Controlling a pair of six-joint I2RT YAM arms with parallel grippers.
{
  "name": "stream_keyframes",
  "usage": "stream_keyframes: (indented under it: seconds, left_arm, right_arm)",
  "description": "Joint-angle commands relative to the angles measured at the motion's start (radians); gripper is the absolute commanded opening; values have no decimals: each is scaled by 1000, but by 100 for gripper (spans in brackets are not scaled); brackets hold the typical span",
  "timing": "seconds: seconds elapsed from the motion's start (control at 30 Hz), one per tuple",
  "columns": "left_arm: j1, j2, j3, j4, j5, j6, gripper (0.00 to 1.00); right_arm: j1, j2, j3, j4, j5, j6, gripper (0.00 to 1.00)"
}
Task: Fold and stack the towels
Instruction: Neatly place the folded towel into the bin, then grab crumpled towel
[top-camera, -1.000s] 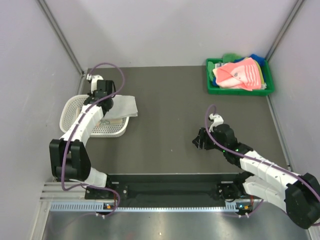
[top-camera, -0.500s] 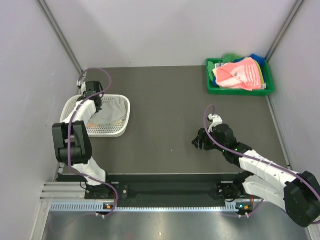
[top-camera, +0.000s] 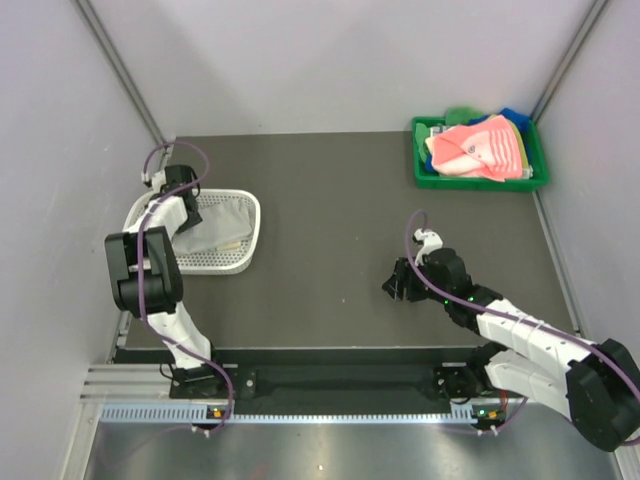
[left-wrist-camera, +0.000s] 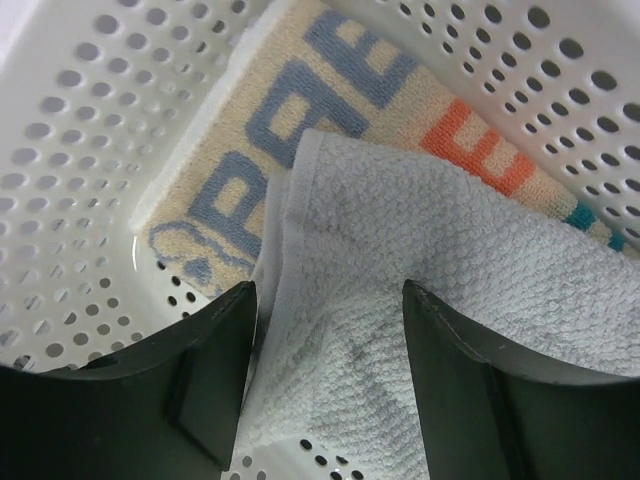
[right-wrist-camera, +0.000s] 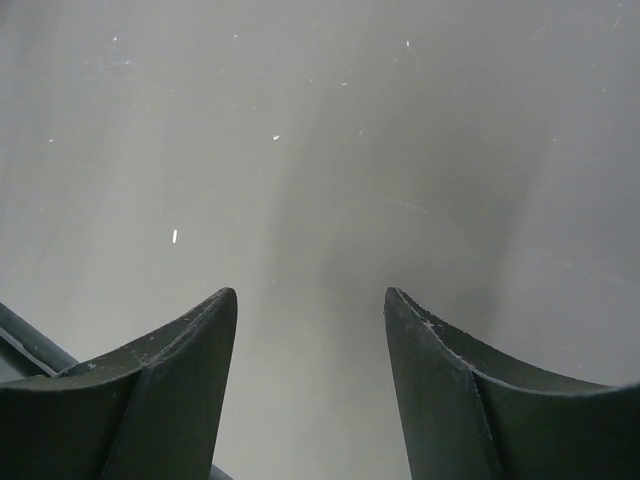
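Observation:
A plain grey-white towel (left-wrist-camera: 470, 290) lies folded on a white towel with coloured letters (left-wrist-camera: 300, 120) inside the white perforated basket (left-wrist-camera: 90, 150). My left gripper (left-wrist-camera: 330, 300) hovers just over the grey towel with its jaws open, one finger on each side of the cloth, gripping nothing. From above, the left gripper (top-camera: 190, 212) is at the basket's far left end over the grey towel (top-camera: 228, 214). More towels, a pink one (top-camera: 478, 148) on top and a blue one (top-camera: 515, 116), are heaped in the green tray (top-camera: 480, 183). My right gripper (top-camera: 393, 285) (right-wrist-camera: 310, 300) is open above bare table.
The basket (top-camera: 240, 264) stands at the table's left edge next to the side wall. The green tray is in the far right corner. Dark table surface (top-camera: 330, 220) stretches between them, and both arm bases are at the near edge.
The left gripper carried the grey towel left into the basket, then opened and let it go. The right arm has stayed still.

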Motion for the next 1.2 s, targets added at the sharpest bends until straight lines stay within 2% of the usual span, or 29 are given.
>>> stream_keyframes:
  seconds: [0.0,0.17,0.33,0.43,0.57,0.67,0.83,0.93,1.03,1.07,1.13,1.17]
  left_arm:
    - [1,-104,-7,19,-73,-57,65]
    - [1,-160,-27,16,-169,-70,67]
    - [2,-177,-37,0,-187,-96,70]
    - [2,-209,-53,16,-124,-103,70]
    - [-11,-273,-83,36,36,-133,68]
    - [-82,-348,-113,51,67,-140,68]
    - [-310,-399,-123,48,63,-145,69]
    - [-404,-420,-126,40,108,-128,68]
    - [-505,-460,-150,43,197,-120,68]
    - [-568,-480,-158,49,238,-122,67]
    - [-637,-493,-167,49,261,-120,67]
    - [-675,-502,-170,48,261,-117,67]
  right_arm:
    - [16,-2,7,42,-7,-19,61]
    - [25,-5,7,47,-5,-22,61]
    - [33,-1,7,53,-2,-27,61]
    - [35,4,12,53,16,-29,61]
    - [36,10,42,27,48,-32,61]
    - [35,8,100,-37,91,-18,62]
    - [30,56,248,-109,171,2,66]
    - [6,154,463,-189,255,-42,69]
    - [-91,267,591,-211,230,-56,70]
    - [-170,341,683,-215,187,-62,71]
    - [-247,428,792,-235,160,-68,70]
    - [-310,518,903,-238,162,-73,70]
